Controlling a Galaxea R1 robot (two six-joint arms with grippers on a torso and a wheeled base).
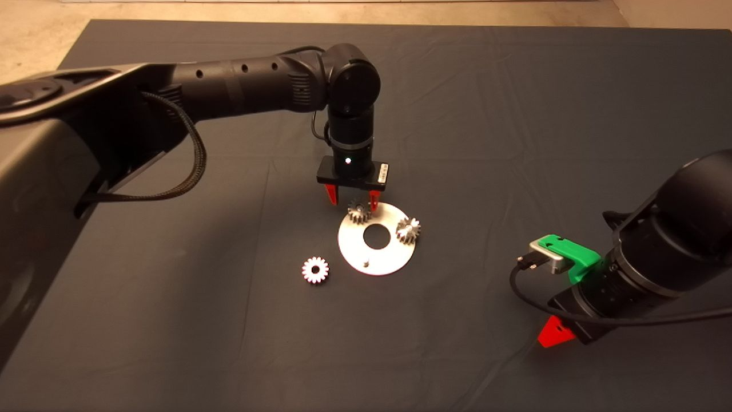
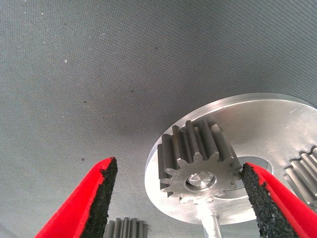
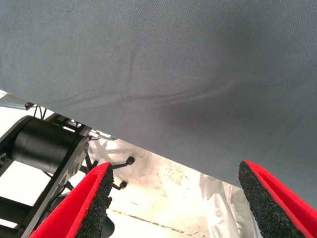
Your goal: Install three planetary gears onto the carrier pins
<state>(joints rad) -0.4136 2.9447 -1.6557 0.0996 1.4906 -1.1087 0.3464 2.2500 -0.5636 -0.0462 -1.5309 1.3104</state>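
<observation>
In the left wrist view, the wide left tool (image 2: 181, 198) straddles a pinned gear (image 2: 198, 166).

mat (image 1: 514, 114): dark grey, plain woven texture
round plate (image 1: 394, 260): shiny silver
planetary gears (image 1: 315, 269): silver-grey metal, toothed
carrier pins (image 1: 366, 264): silver
left gripper (image 1: 351, 198): red fingers, black pads, black body
right gripper (image 3: 173, 198): red fingers, black pads, green mount at the lower right of the head view
floor (image 1: 34, 40): pale beige, upper left
</observation>
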